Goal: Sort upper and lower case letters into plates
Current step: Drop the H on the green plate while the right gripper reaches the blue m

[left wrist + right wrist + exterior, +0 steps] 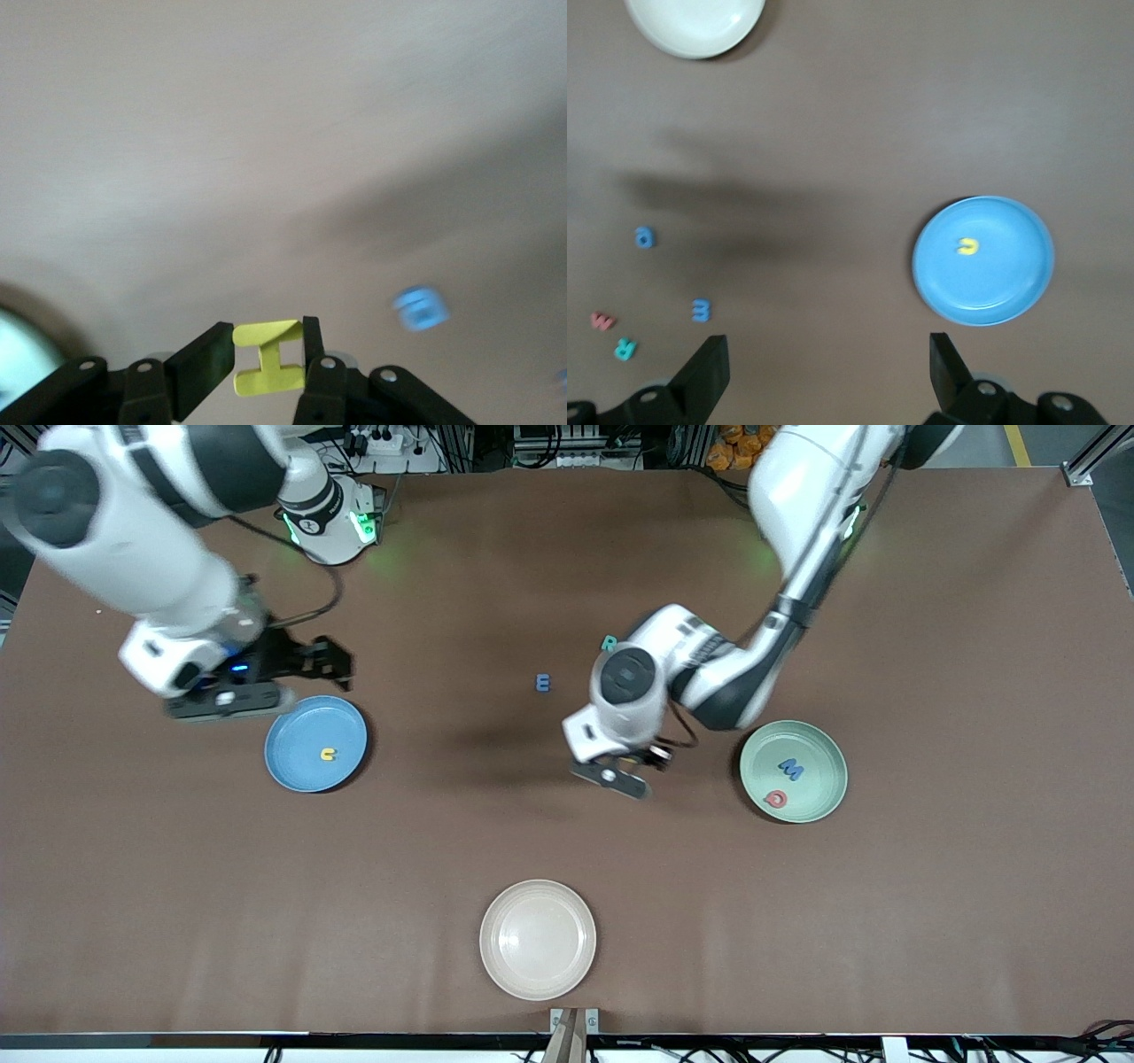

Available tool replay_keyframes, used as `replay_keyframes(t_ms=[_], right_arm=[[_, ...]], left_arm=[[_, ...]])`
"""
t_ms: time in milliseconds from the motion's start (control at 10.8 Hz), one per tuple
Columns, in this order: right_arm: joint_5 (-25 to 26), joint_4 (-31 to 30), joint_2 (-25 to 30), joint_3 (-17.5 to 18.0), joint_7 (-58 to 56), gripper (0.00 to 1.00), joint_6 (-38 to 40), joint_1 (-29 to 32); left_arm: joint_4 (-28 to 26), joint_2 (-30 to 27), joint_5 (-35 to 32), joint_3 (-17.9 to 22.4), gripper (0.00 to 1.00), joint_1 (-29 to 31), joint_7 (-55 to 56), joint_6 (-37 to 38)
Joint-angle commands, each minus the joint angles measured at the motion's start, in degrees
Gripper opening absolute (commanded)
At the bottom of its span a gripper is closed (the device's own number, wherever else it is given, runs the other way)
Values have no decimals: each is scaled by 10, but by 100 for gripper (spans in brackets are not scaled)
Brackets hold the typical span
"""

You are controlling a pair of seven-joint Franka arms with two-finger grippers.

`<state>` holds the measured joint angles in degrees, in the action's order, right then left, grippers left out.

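**Yellow H in the Left Gripper's Grasp**

The left gripper [266, 359] is hanging over the worktop [567, 850] beside the green plate [824, 802], fingers pinching a yellow H [268, 358]. The right gripper [828, 376], fingers spread, is moving over the worktop by the blue plate [292, 766], which is holding a yellow u [329, 755]. A blue E [543, 683] is lying mid-worktop.

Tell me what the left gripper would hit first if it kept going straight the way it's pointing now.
Most likely bare table. The left gripper, shut on the yellow H, points down at brown tabletop with nothing directly ahead in its wrist view. The blue E lies off to one side, though the depth there is hard to judge.
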<state>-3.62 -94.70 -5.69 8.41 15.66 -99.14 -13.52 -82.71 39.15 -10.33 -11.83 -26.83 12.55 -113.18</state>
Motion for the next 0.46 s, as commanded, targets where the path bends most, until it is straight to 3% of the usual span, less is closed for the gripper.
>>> replay_keyframes(t_ms=[0, 370], right_arm=[[-6, -32, -12, 22, 46, 100, -48, -31], [-3, -135, -42, 98, 114, 100, -197, -61]], left_arm=[[-46, -28, 9, -4, 0, 72, -143, 23], [-147, -66, -8, -6, 0, 183, -262, 9]])
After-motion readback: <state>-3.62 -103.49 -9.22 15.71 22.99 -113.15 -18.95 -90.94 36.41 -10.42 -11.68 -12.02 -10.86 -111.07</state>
